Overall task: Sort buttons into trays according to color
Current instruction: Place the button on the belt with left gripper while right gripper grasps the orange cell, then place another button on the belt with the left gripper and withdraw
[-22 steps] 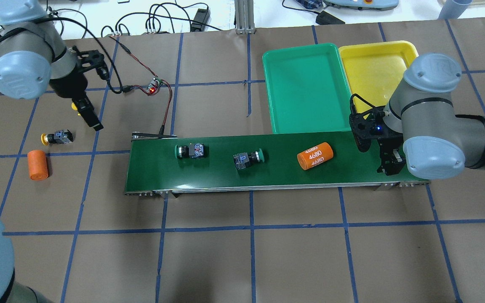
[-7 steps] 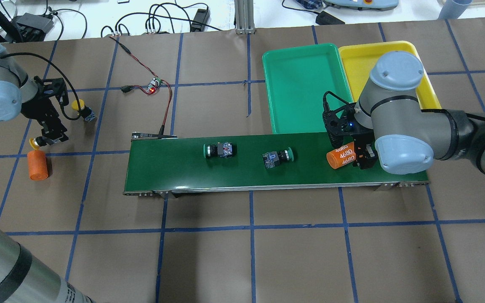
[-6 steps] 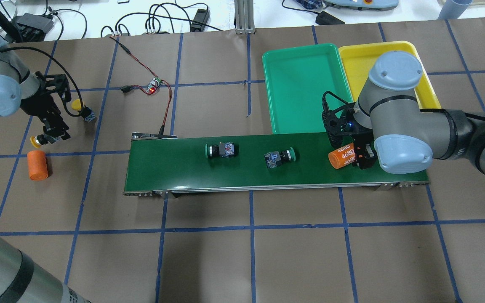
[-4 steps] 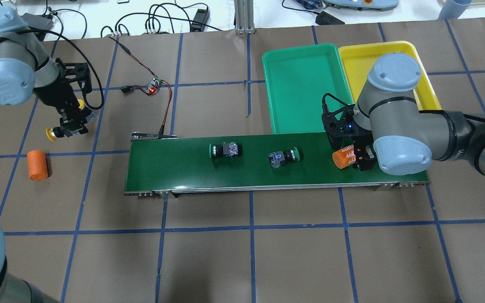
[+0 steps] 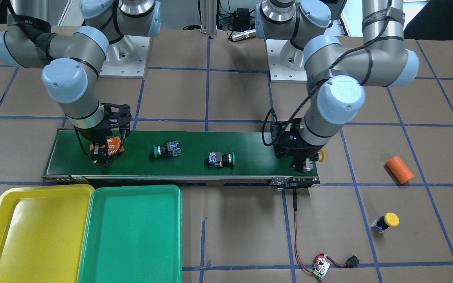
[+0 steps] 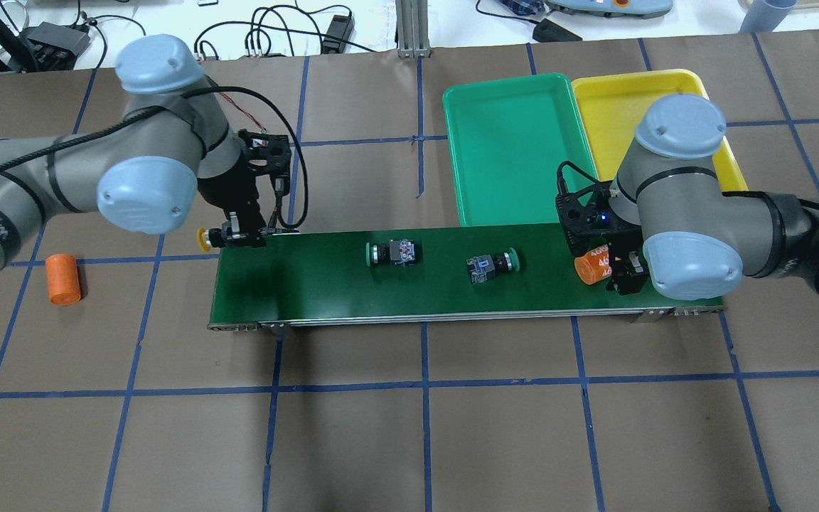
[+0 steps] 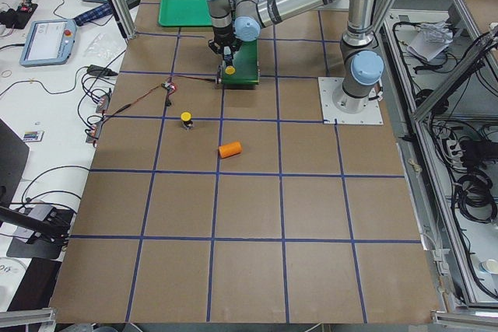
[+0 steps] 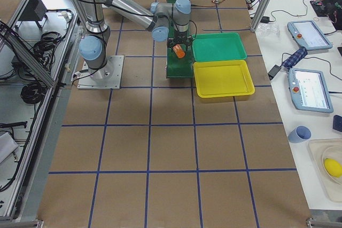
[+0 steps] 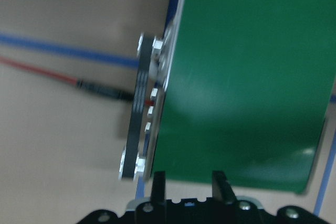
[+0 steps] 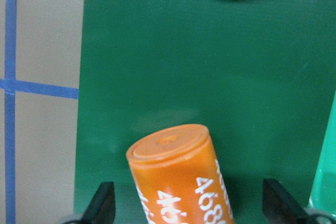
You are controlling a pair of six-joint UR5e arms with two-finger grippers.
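The left gripper [image 6: 237, 235] is clamped on 1 yellow button [image 6: 203, 238] at one end of the conveyor belt [image 6: 324, 291], the cap sticking out past the belt's edge. At the other end, the right gripper [image 10: 190, 203] has its fingers wide apart around an orange cylinder [image 10: 176, 174]. 2 green buttons [image 6: 392, 253] [image 6: 493, 264] lie on the belt between the grippers. The other yellow button [image 5: 385, 221] sits on the table [image 5: 427, 243], well apart from the green tray [image 5: 132, 236] and the yellow tray [image 5: 30, 236].

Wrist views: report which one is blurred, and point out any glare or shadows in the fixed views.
Left wrist view: motion-blurred, the conveyor belt edge and the red wire smeared. Right wrist view: sharp, the print on the orange cylinder legible. Front-facing view: pale sheen on the yellow tray floor. Overhead view: the left arm casts a shadow that darkens the belt's left end.
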